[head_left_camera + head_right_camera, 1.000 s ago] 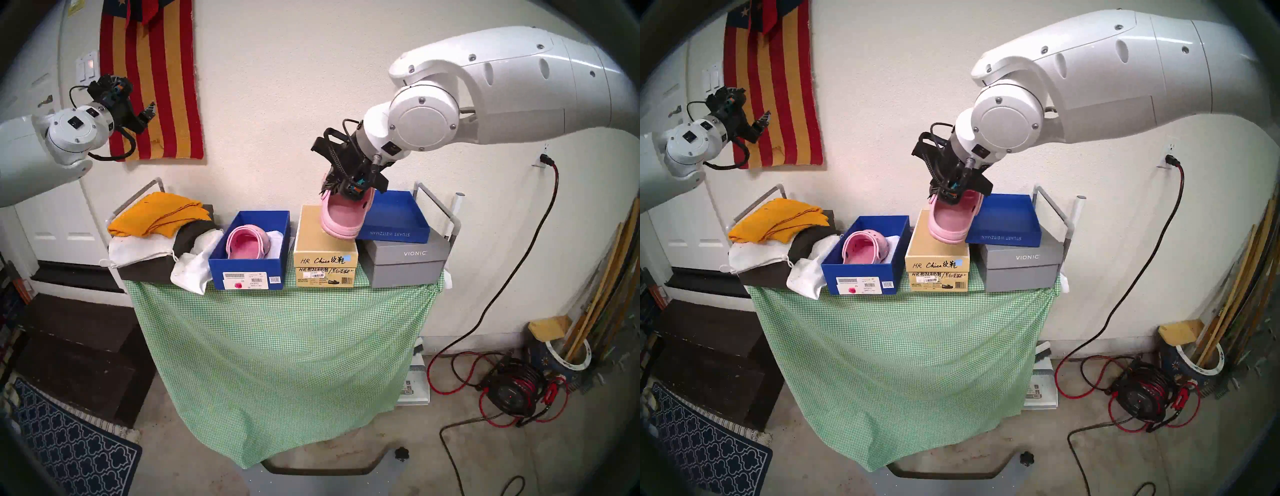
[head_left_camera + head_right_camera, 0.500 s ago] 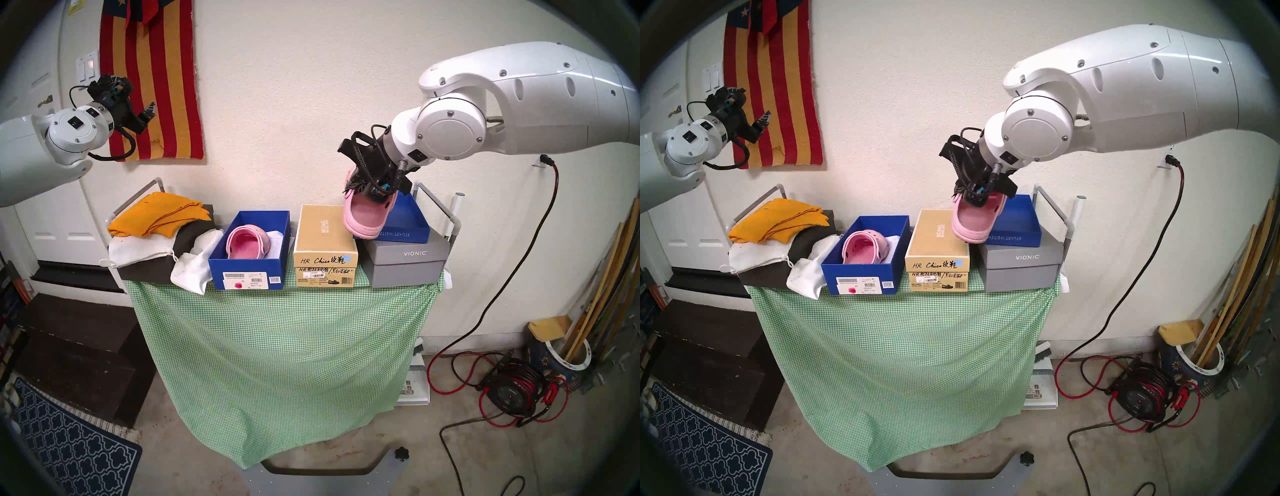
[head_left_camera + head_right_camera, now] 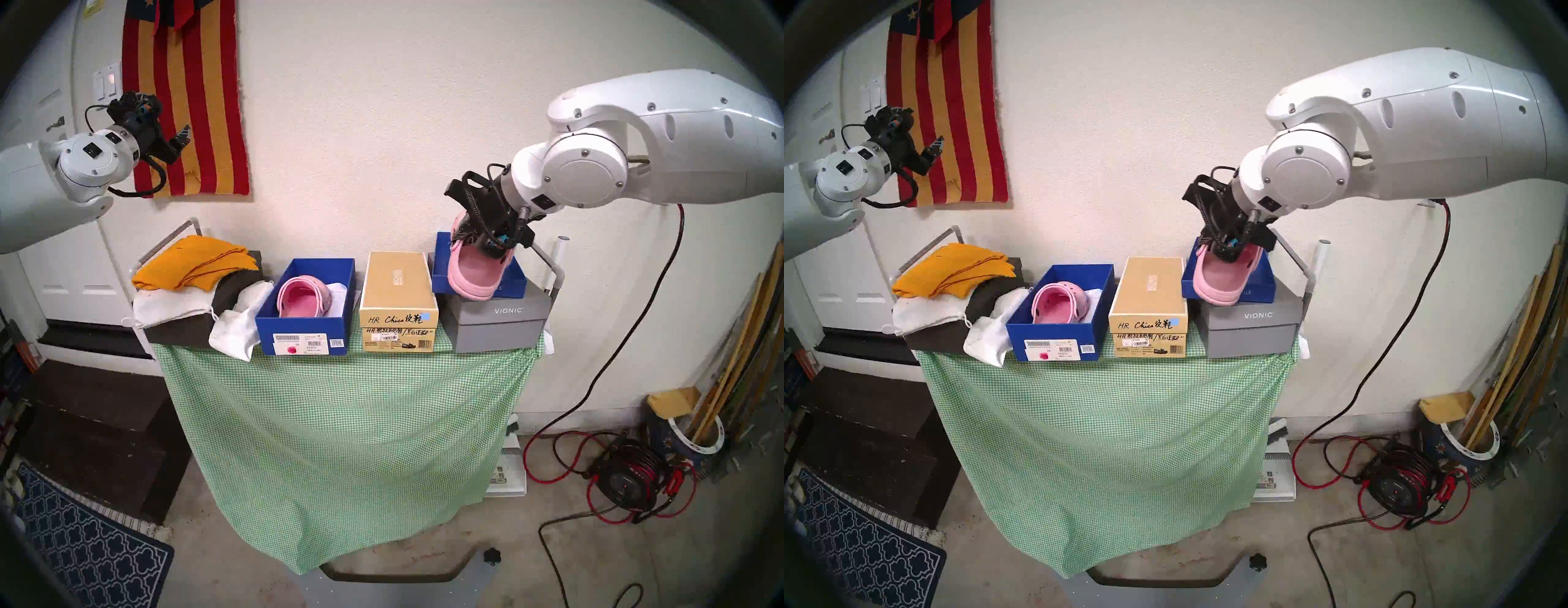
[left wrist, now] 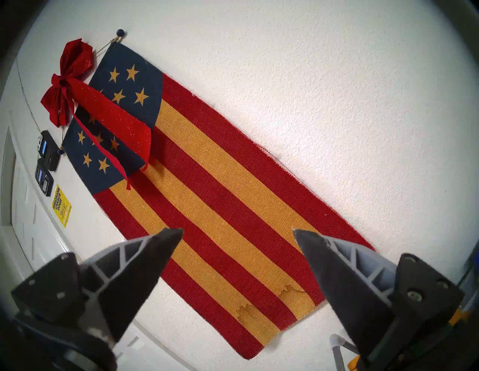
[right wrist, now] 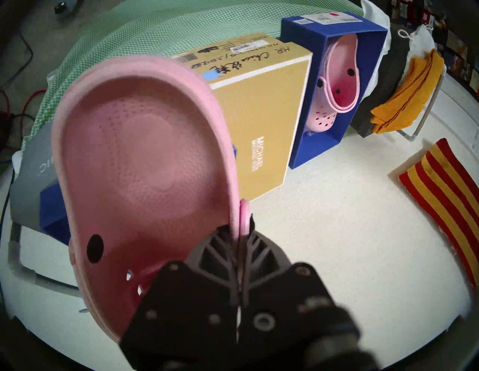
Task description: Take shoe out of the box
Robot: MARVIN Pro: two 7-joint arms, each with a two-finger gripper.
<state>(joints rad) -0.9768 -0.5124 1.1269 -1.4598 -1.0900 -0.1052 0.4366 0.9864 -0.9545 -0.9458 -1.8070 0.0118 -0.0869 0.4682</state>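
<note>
Green-checked table (image 3: 339, 407) holds the blue box (image 3: 305, 335) left, while the right gripper (image 3: 488, 237), pinched thinly on the pink shoe's (image 3: 473, 271) rim over the far-right tray (image 3: 441, 280), might let it slip.

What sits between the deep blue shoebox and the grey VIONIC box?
The tan MICHAEL box stands between the blue shoebox and the VIONIC box, clearest in the head views.
</note>
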